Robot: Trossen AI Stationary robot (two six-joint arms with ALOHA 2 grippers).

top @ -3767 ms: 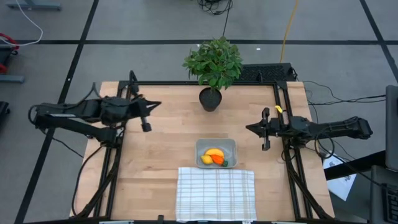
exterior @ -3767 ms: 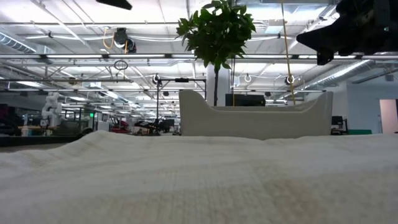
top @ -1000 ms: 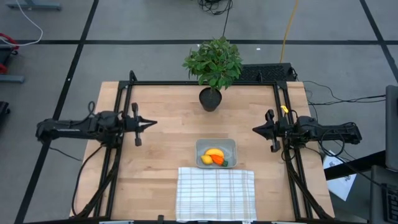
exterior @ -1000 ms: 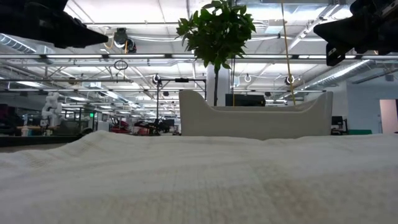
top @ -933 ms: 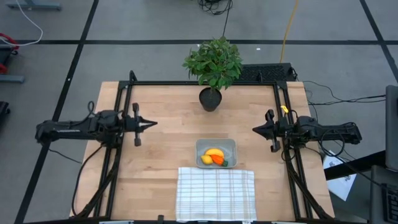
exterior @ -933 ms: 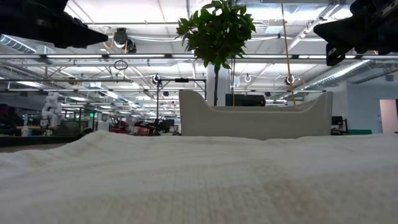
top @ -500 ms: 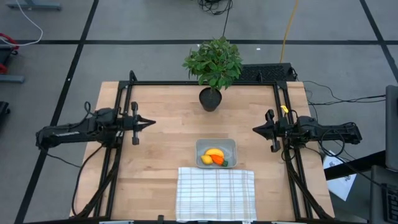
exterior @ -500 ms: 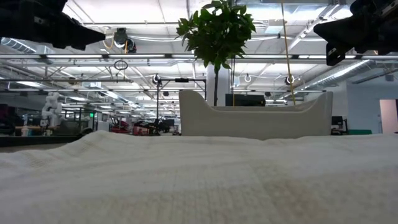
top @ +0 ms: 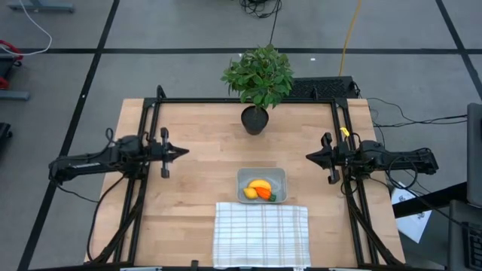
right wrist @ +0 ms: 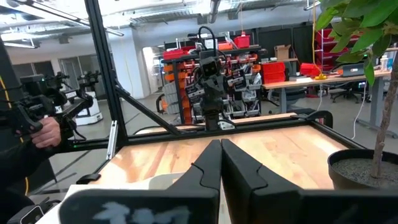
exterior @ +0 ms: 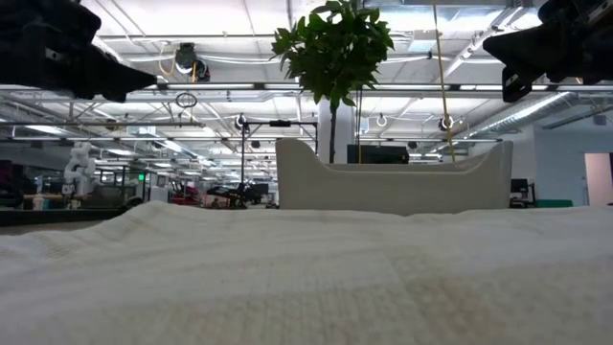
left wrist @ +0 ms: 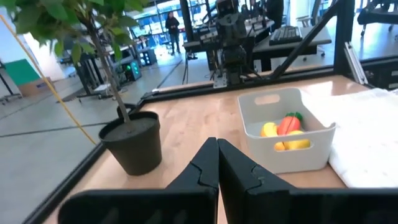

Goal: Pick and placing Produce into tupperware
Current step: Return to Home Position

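Produce: the curved yellow toy banana [top: 260, 184], the orange toy carrot with a green top [top: 264, 193] and the small round yellow lemon [top: 249, 194] all lie together inside the container, touching one another.
Tupperware: the shallow grey-clear plastic tupperware [top: 279, 176] sits on the pale wooden worktop [top: 196, 196], its near edge just beside the white checked cloth [top: 261, 235]. The leafy green potted plant [top: 258, 75] stands well apart on the far side.
Left gripper: the left gripper [top: 181, 151] hovers over the left part of the worktop with its fingers clenched on nothing, pointing right.
Right gripper: the right gripper [top: 309, 157] hovers at the right side, likewise pressed closed and empty, pointing left.
Key relation: the tupperware lies between the two arms, towards the near edge. It is to the right of and nearer than the left gripper, and to the left of and nearer than the right one. The right arm is the closer of the two.
Banana axis: roughly left to right.
Stage, as I judge it: the packing looks complete, with only parking the arms remaining, and neither path crosses the tupperware.
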